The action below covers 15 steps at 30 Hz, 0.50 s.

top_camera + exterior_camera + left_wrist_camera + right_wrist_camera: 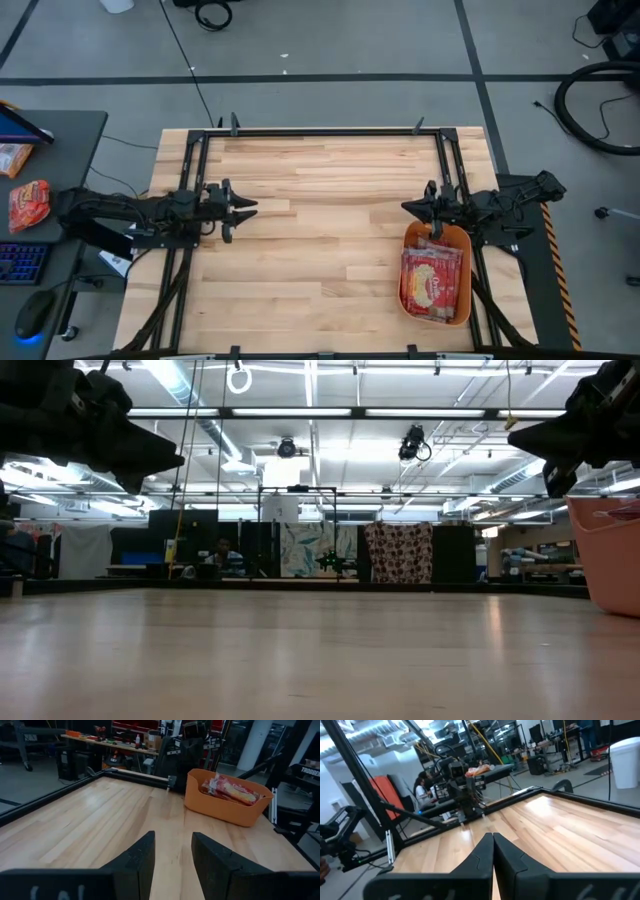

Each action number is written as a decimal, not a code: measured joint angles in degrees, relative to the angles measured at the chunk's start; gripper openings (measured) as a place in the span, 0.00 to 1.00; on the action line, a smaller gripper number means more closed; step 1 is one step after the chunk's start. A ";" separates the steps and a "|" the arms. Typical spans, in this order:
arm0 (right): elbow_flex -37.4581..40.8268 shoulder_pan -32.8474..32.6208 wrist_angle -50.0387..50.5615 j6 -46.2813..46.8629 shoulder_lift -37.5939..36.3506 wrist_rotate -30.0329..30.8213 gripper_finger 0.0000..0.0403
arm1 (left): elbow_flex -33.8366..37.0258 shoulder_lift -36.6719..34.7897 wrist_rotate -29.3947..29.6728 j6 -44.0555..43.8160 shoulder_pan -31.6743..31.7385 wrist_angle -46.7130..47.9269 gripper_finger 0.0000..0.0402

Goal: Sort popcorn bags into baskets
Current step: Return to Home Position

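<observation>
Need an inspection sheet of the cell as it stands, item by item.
Surface: light wooden tabletop, bare apart from the tub.
Job's things: orange plastic tub on the table's right side, red popcorn bags stacked inside; none seen loose.
Clutter: nothing seen on the table.
Grippers: left gripper open, over the table's left side; right gripper shut, raised by the tub's end; both empty.
Cables: black cable across the floor.
Surroundings: side desk with a red packet; seated person beyond.

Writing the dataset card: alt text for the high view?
Orange plastic rectangular tub, filled with red-and-cream flat popcorn bags, sits on the right of the pale wooden table. Left end effector open, right end effector shut, both hovering apart.
</observation>
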<state>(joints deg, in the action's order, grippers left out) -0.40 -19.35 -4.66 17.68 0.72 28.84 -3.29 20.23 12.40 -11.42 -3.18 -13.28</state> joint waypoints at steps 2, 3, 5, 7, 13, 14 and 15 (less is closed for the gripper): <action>-0.02 0.00 -0.32 -0.05 -0.03 0.00 0.02 | 0.00 0.00 0.02 0.38 -0.02 0.30 0.33; -0.02 0.00 -0.09 -0.06 0.00 0.04 0.02 | -0.02 0.00 0.04 0.40 -0.02 0.53 0.33; -0.02 0.00 0.58 -1.14 0.03 0.65 0.02 | -0.02 0.00 0.04 0.35 -0.02 1.39 0.33; -0.02 0.00 0.49 -4.20 0.04 1.17 0.03 | -0.02 0.01 0.04 0.35 -0.02 1.81 0.33; -0.04 -0.01 0.56 -14.54 0.10 1.14 0.06 | -0.02 0.00 0.04 0.70 0.00 1.69 0.33; -0.04 0.00 0.52 -14.86 0.12 1.14 0.06 | -0.02 0.00 0.03 0.70 0.00 1.62 0.33; -0.04 0.00 0.54 -15.26 0.13 1.14 0.06 | -0.02 0.00 0.03 0.74 0.00 1.63 0.33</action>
<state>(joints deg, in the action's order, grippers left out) -0.45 -19.35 -4.12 2.42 0.84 29.98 -3.31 20.23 12.43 -10.68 -3.18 -11.65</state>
